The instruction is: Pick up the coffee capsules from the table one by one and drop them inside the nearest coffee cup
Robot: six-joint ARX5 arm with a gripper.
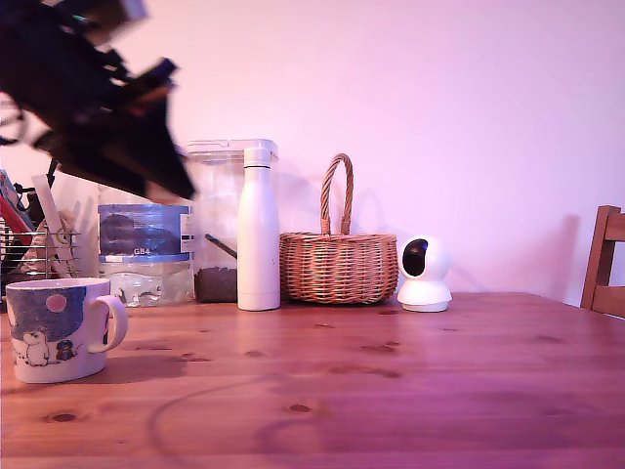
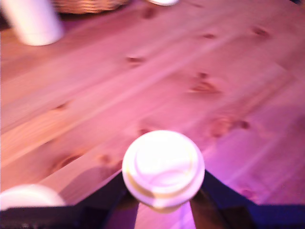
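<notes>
In the exterior view the coffee cup [image 1: 59, 329] stands on the table [image 1: 391, 381], well apart from the white bottle [image 1: 259, 230]; its contents are hidden. In the wrist view the gripper [image 2: 163, 191] is clamped on a pale coffee capsule [image 2: 163, 168] above the table.

A round white coffee capsule [image 2: 163, 169] is held between the dark fingers [image 2: 112, 193] of the gripper [image 2: 163, 202], which are closed against its sides. Below it, the reddish wooden table [image 2: 200, 62] is seen blurred, with grain and dark knots. A curved white rim [image 2: 28, 196] is seen at the frame edge, a white bottle [image 2: 32, 21] and part of a wicker basket [image 2: 88, 5] farther off.
</notes>
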